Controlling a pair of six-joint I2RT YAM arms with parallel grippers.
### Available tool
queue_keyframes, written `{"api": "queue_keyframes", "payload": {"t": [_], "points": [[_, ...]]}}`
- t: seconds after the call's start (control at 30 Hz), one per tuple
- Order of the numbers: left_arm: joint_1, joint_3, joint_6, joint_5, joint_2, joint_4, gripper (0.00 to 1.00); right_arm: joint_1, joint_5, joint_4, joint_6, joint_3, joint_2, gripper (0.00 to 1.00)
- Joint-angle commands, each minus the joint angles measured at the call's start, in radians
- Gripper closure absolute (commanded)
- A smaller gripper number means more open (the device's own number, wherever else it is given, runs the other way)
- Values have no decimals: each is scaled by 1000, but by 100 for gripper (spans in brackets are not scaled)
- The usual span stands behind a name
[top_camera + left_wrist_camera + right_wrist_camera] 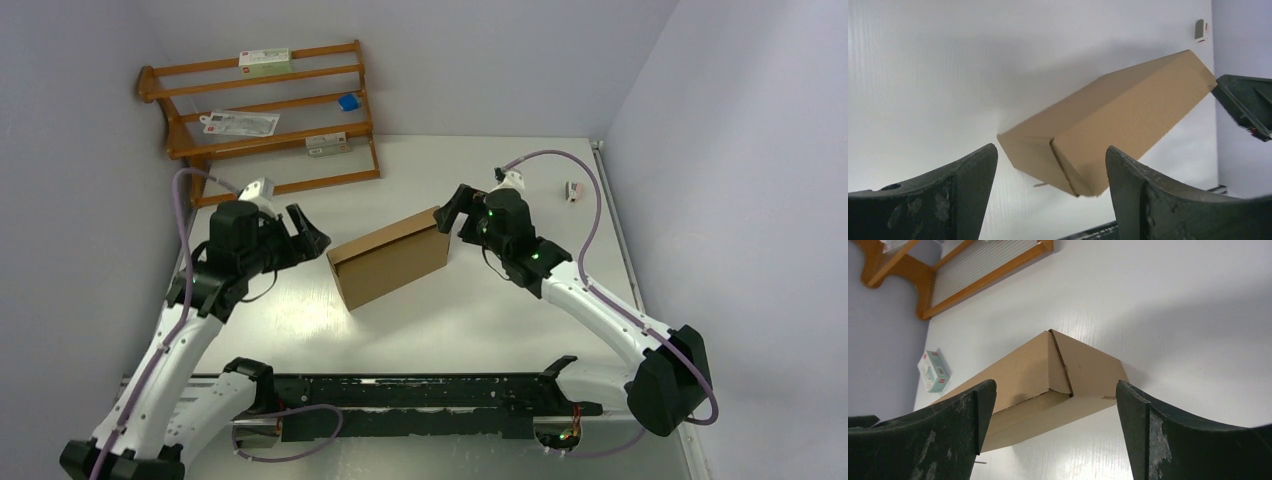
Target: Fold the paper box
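Brown paper box (388, 262), plain; white packets (264, 60), print unreadable

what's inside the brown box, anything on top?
Nothing lies on top of the paper box; its upper face is bare cardboard. It is folded shut, so the inside cannot be seen. It rests on the table, and its underside is covered.

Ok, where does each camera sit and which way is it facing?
Top external: above, behind the bases, looking down; left gripper and right gripper flank the paper box.
Left wrist: on that wrist, facing one box end; own fingers show.
Right wrist: on that wrist, facing the other end; own fingers show.
Shared: all show the box.
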Motion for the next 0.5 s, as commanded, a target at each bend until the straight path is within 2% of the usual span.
{"api": "queue_keyframes", "payload": {"t": [0.0,0.2,0.47], "points": [[0,-82,-217,20,-118,59,15,-4,-43,80,90,-40,-12,7],[0,-126,-373,46,-166,95,10,-5,-47,164,196,-102,-13,5],[0,-275,-476,167,-179,147,12,-8,-75,235,245,-150,6,5]]}}
